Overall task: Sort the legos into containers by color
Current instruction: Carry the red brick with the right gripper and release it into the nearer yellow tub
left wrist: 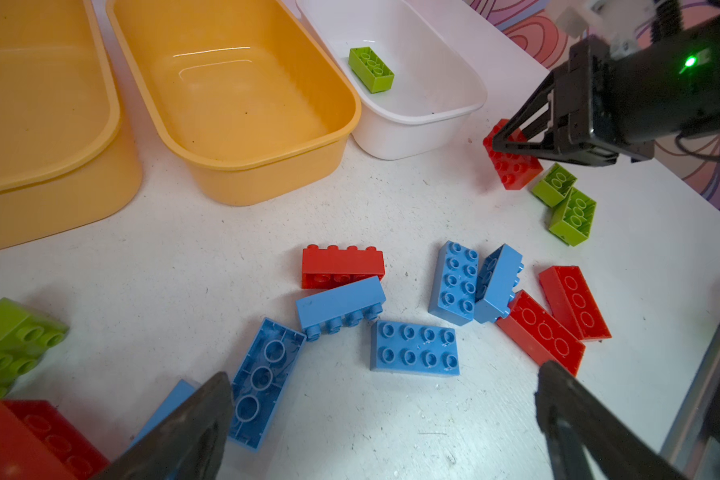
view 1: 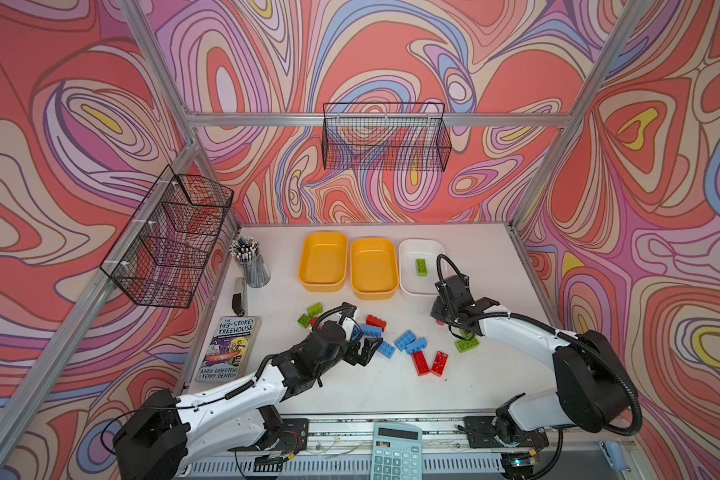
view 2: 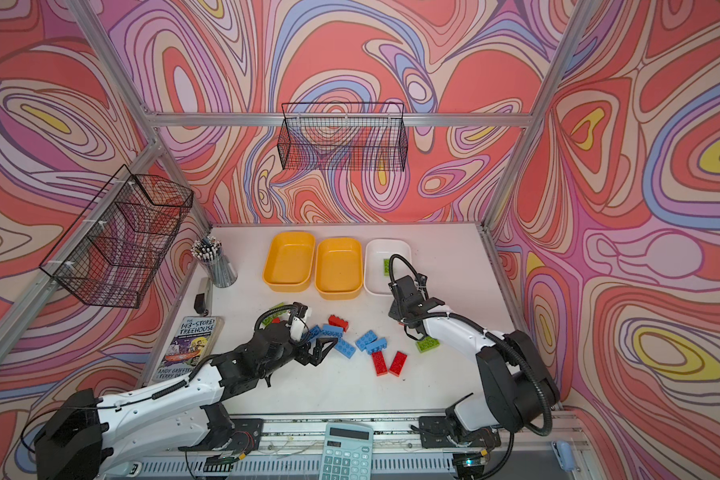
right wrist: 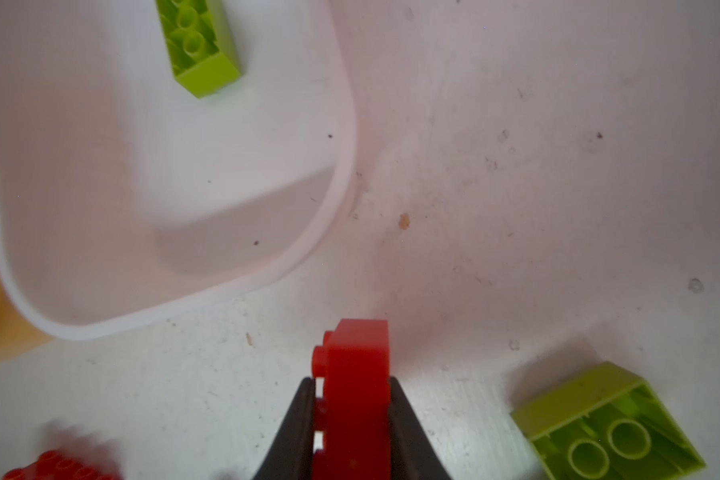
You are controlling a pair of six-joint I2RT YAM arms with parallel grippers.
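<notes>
The clearest print from my console is on the paperback book [view 1: 229,347] lying flat at the left edge of the matt white worktop [view 1: 350,395]: "THE 143-STOREY TREEHOUSE", with "ANDY GRIFFITHS & TERRY DENTON" along the foot of the cover. A pale teal desk calculator [view 1: 395,453] sits on the front rail, its key legends too small for me to read.

My right gripper [right wrist: 352,386] has its black jaws clamped on a glossy red studded plastic brick [right wrist: 356,361], the studs turned against one jaw. It is just off the near corner of the white smooth-walled plastic tray [right wrist: 344,174]. I cannot tell whether the brick is clear of the worktop. One lime green brick [view 1: 421,266] lies hollow side up inside that tray. Two more lime green bricks [left wrist: 566,208] lie touching each other just beside the held one, tubes showing underneath.

My left gripper [view 1: 370,350] has its jaws spread wide with nothing between them, low over the scatter of light blue bricks [left wrist: 414,347] and loose red bricks [left wrist: 341,266] in the middle of the worktop. Some of these lie studs up, some on their sides, some hollow side up.

Two yellow-orange rounded-rectangle plastic trays [view 1: 323,259] stand side by side, left of the white one, their shiny floors catching the light
</notes>
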